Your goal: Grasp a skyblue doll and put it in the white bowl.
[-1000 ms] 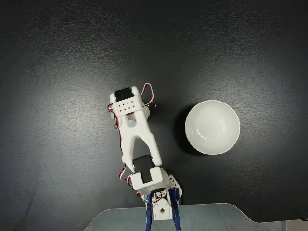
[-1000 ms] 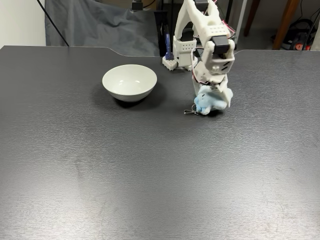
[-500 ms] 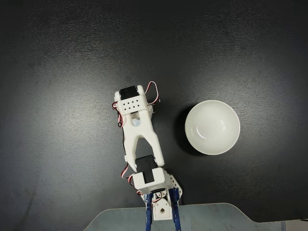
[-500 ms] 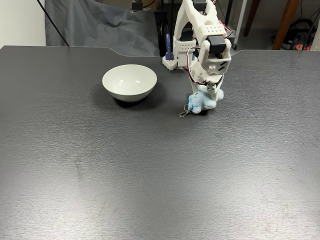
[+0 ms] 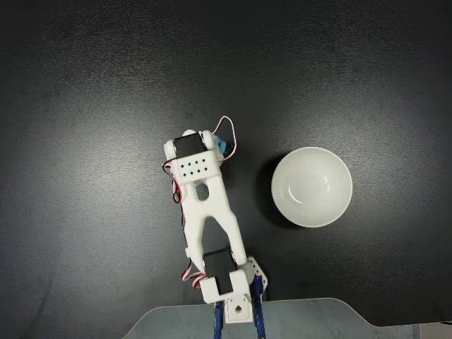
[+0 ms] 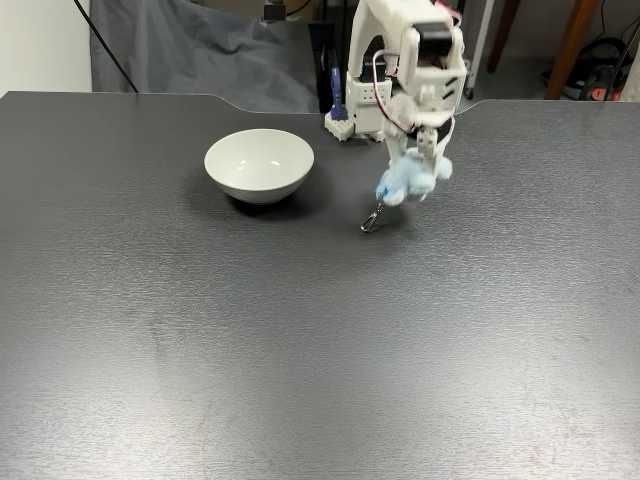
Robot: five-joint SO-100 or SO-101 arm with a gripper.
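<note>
dark matte tabletop (image 5: 85, 85) spreads across the top-down fixed view, with a grey plate at the bottom edge where the arm's base sits. the white printed arm (image 5: 208, 226) reaches up from there toward the middle of the frame, and its wrist block covers nearly all of what it carries; just a sliver of the small fluffy pale-blue plush doll (image 5: 221, 147) peeks out at the upper right of the wrist. the round glossy white bowl (image 5: 311, 186) stands to the right of the arm, well apart from it and with nothing inside. from this angle i cannot tell how the jaws stand.

grey wood-grain table (image 6: 300, 350) fills the front-facing fixed view, with draped cloth and chair legs behind it. the two-finger gripper (image 6: 420, 178) hangs at upper centre-right, pointing down, its fingers closed narrow on the pale-blue plush doll (image 6: 404, 183), which is pinched at its upper part and sits clear of the table. a small metal ring clasp (image 6: 371, 220) dangles below it to the left, close to the surface. the white bowl (image 6: 259, 164) sits to the left in this view, near but not under the doll. the doll seems to be only just lifted, not yet high enough to pass over the rim; the carry sideways to the bowl is not yet done.
</note>
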